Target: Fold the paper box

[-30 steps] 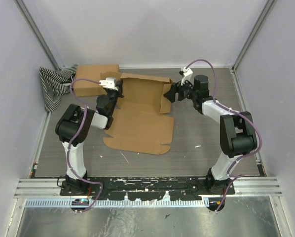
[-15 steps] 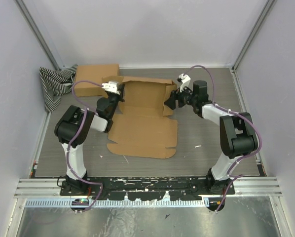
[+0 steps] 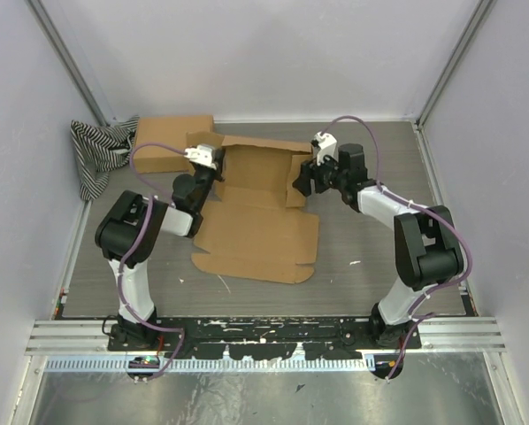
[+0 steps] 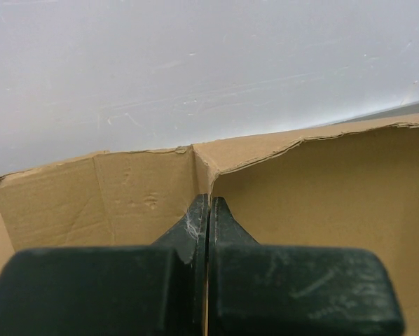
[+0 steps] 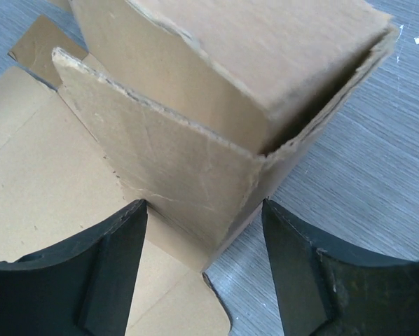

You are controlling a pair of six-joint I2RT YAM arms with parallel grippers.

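The brown paper box lies half folded on the grey table, its back and side walls raised and its front panel flat. My left gripper is shut on the box's left wall. In the left wrist view the thin cardboard edge runs down between the closed fingers of my left gripper. My right gripper is open at the box's right side. In the right wrist view the raised corner flap stands between the spread fingers of my right gripper, and neither finger visibly touches it.
A second, closed cardboard box sits at the back left, with a striped cloth beside it against the left wall. White enclosure walls stand on three sides. A metal rail runs along the near edge.
My right gripper has moved down slightly at the box's right corner flap, and its jaws have narrowed a little. The flat front panel has shifted slightly right. My left gripper still grips the left wall.
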